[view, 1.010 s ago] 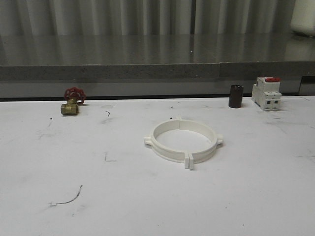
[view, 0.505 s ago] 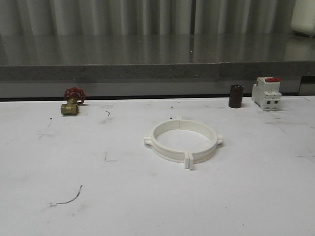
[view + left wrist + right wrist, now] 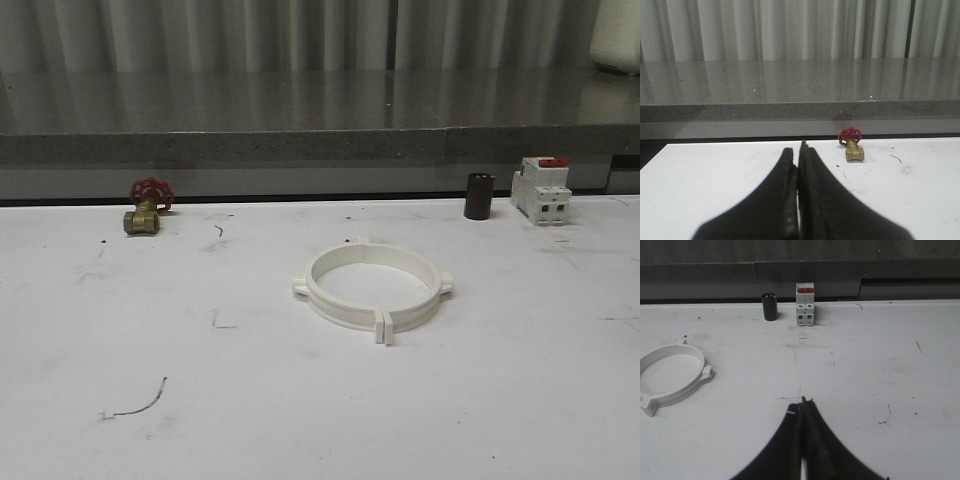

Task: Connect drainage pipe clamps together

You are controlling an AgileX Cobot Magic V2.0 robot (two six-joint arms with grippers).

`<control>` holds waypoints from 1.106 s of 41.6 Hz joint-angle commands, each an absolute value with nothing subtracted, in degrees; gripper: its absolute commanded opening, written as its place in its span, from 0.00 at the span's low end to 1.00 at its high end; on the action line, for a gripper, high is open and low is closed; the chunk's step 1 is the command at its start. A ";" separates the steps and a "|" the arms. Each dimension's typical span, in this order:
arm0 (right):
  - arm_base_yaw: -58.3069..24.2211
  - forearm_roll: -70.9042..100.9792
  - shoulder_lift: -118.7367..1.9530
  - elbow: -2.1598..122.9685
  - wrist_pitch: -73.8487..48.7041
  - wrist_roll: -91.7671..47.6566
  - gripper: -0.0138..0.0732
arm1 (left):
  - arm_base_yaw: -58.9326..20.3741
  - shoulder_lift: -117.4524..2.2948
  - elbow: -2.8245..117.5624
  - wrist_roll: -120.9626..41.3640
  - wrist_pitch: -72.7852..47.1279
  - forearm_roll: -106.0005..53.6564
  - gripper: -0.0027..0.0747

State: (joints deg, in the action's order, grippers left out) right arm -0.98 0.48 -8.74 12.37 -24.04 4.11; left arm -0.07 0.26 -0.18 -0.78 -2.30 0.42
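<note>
The two white drainage pipe clamps (image 3: 372, 285) lie flat at the table's middle, their end tabs meeting so they form one closed ring. The same ring of drainage pipe clamps (image 3: 671, 376) appears in the right wrist view, off to the side of my right gripper (image 3: 802, 402), which is shut with nothing between its fingers and hangs above bare table. My left gripper (image 3: 799, 152) is also shut and holds nothing; it is over the table's left part, pointing toward the back edge.
A brass valve with a red handwheel (image 3: 146, 207) sits at the back left. A dark cylinder (image 3: 479, 196) and a white breaker with a red top (image 3: 541, 189) stand at the back right. A raised grey ledge (image 3: 320, 145) runs behind the table.
</note>
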 commanded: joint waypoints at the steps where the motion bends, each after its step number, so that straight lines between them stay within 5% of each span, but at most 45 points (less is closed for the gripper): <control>1: -0.38 0.00 -5.13 9.77 -15.56 3.58 0.03 | -0.59 0.97 -1.56 0.00 2.75 0.38 0.01; 18: -0.56 0.43 1.56 -1.41 -1.51 3.58 0.03 | -0.59 0.91 -1.56 0.00 2.75 0.38 0.01; 46: -0.56 3.50 1.56 -1.34 0.00 2.53 0.03 | -0.59 0.91 -1.56 0.00 2.75 0.38 0.01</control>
